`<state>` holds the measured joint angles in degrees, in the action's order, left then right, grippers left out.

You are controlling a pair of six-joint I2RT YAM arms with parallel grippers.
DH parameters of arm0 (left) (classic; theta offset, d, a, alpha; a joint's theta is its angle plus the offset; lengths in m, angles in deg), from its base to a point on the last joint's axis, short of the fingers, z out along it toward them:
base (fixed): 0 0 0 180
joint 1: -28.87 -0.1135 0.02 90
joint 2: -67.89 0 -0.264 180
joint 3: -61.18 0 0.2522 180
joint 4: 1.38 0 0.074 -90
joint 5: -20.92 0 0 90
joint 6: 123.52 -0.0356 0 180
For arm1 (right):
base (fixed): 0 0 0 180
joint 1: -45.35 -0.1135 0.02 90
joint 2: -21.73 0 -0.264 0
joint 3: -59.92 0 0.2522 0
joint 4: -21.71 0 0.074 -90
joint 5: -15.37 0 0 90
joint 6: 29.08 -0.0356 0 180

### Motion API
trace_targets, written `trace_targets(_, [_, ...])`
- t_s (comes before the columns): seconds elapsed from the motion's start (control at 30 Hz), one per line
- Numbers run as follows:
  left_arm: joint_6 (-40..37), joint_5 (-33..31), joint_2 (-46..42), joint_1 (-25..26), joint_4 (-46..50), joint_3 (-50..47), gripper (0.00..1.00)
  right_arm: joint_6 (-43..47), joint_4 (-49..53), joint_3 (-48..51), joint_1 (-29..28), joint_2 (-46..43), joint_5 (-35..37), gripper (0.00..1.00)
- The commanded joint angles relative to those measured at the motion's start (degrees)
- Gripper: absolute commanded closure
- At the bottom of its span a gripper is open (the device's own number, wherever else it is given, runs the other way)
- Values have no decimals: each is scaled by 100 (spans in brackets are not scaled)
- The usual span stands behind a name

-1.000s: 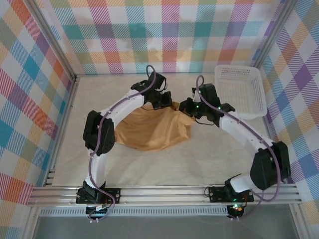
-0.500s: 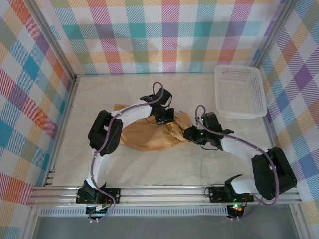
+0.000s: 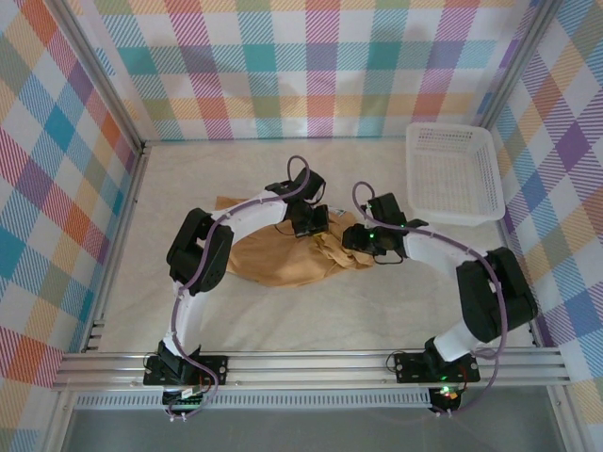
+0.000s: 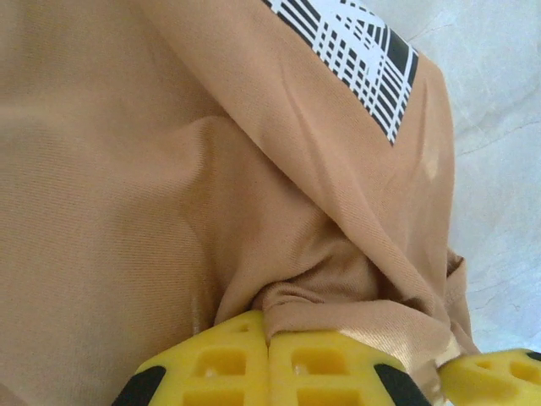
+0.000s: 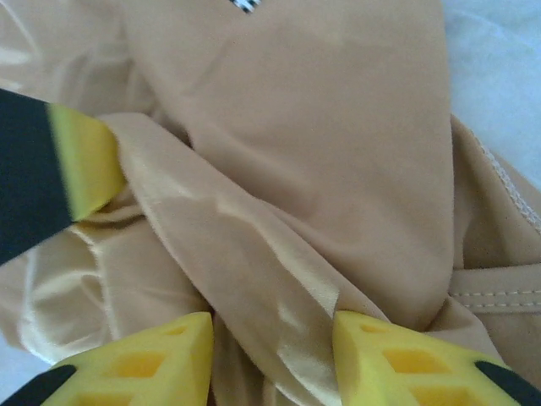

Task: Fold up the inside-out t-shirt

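Twofold risk, left pincer (image 4: 269,359) clamped on tan t-shirt (image 4: 110,169), right pincer (image 5: 270,355) spread astride its fold (image 5: 254,254): snagging extra layers, twisting

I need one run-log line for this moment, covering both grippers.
t-shirt: crumpled, not yet folded | left gripper: shut on t-shirt | right gripper: open, straddling a fold

light: bright, even | shadows: faint | glare: sheen on t-shirt (image 5: 254,262) | focus: soft
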<state>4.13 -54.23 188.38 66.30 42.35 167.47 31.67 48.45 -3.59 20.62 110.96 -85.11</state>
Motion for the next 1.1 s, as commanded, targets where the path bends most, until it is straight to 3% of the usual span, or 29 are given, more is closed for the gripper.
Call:
trace_targets(0.0, [-169, -185, -319, 54, 214, 153, 100, 244, 135, -562, -14, 346, 79, 71])
trace_targets(0.07, [-230, -204, -382, 54, 290, 160, 100, 262, 369, -825, -7, 463, 239, 95])
trace_targets(0.1, [-285, -239, -441, 54, 372, 160, 92, 263, 457, -919, -5, 426, 301, 100])
trace_targets(0.17, [-410, -443, -608, 62, 539, 115, 74, 237, 615, -1041, -5, 239, 370, 100])
trace_targets(0.23, [-457, -667, -843, 63, 682, -14, 65, 206, 813, -1168, 3, 24, 380, 100])
trace_targets(0.33, [-372, -556, -1208, 63, 559, -326, 63, 112, 1083, -1314, 37, -296, 244, 100])
trace_targets(0.47, [-77, 106, -1474, 149, -137, -749, 62, -120, 1181, -1358, 133, -678, -157, 100])
trace_targets(0.67, [7, 518, -969, 429, -488, -533, 57, -183, 1261, -1396, 263, -694, -252, 100])
trace_targets(1.07, [28, -681, 124, 608, 450, 475, 60, -371, 1086, -1248, 304, -839, -565, 100])
